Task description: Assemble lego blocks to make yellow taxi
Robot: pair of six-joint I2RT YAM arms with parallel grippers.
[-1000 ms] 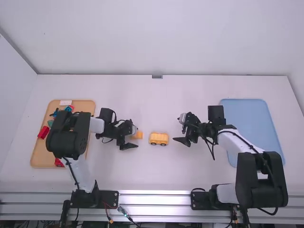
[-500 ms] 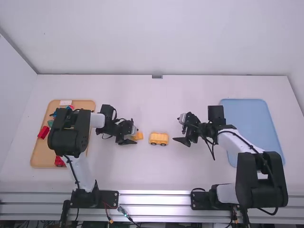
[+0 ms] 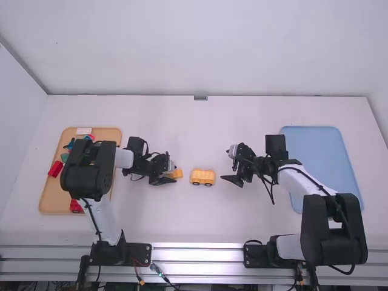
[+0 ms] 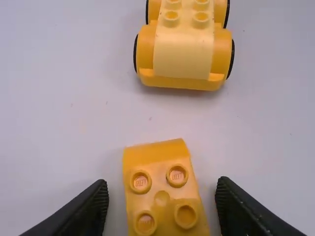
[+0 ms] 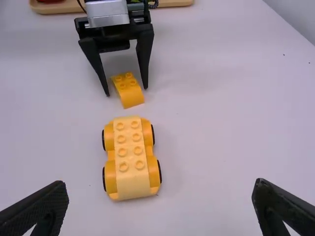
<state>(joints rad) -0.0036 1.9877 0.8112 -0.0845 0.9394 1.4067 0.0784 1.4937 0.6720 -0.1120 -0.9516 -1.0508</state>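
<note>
White from edge to edge, the table [image 3: 206, 133] carries everything. Toward its right side lies a blue tray [image 3: 318, 145], partly behind the right arm; toward the left, a tan tray [image 3: 53, 197] sits partly beneath the left arm.

Both black grippers are spread open and empty. The left gripper [image 3: 167, 175] has its fingers down on either side of the loose yellow block, with gaps showing between them and it in the left wrist view. The right gripper [image 3: 231, 172] stands across from it, just beside the yellow wheeled base.

That yellow wheeled base [image 5: 130, 157] rests upright on its black-rimmed wheels between the grippers, two rows of studs facing up. Near it, well short of touching, is the smaller loose yellow block [image 4: 162, 196], four studs up, its curved end toward the base and turned slightly askew.

Inside the tan tray are a red block [image 3: 55, 168] and a white piece [image 3: 83, 131].
</note>
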